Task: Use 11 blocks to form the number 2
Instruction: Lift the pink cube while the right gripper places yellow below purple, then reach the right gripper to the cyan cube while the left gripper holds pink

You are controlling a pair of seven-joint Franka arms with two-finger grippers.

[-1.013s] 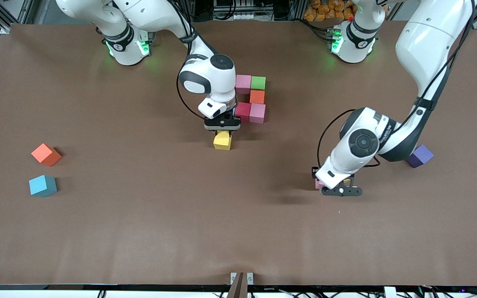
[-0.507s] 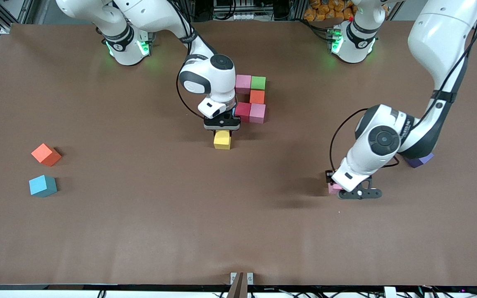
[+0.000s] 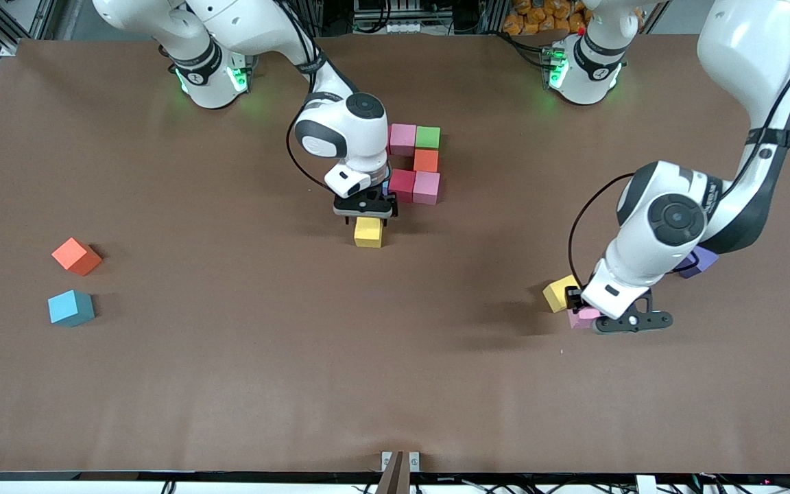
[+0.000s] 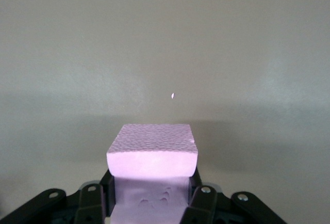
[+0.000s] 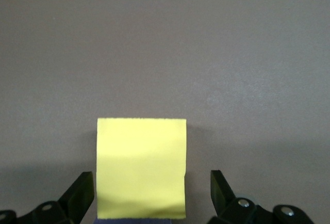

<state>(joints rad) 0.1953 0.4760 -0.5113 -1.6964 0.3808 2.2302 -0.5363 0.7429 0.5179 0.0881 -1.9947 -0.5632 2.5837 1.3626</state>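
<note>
Right pincer [image 3: 366,214]: fingers [image 5: 82,190] spread wide, standing clear on either side of a yellow block [image 3: 368,232] that sits on the bench [image 3: 230,384]. In the right wrist view the yellow block [image 5: 141,167] shows gaps between it and both fingers; nothing is gripped.

Partial number 2 lies just beside this pincer, on the side farther from the front camera: pink block [image 3: 403,138] and green block [image 3: 428,137] side by side in the farthest row, orange block [image 3: 426,160] under the green one, then dark red block [image 3: 402,184] and second pink block [image 3: 426,187] in the next row. A sliver of blue [image 3: 385,185] shows at the wrist's edge beside the dark red block; cannot tell what it is. Placed yellow block sits two rows nearer the camera.

Left pincer [image 3: 583,317]: clamped narrow on a pink cube [image 3: 581,317], up over bare bench toward the left arm's end. Left wrist view confirms the pink cube [image 4: 152,152] pinched between the fingers [image 4: 198,203].

Loose items: second yellow block [image 3: 559,293] on the bench by the left pincer; purple block [image 3: 700,261] partly hidden by the left arm. Toward the right arm's end, well apart from the figure: red-orange block [image 3: 76,256], with light blue block [image 3: 70,307] nearer the camera.
</note>
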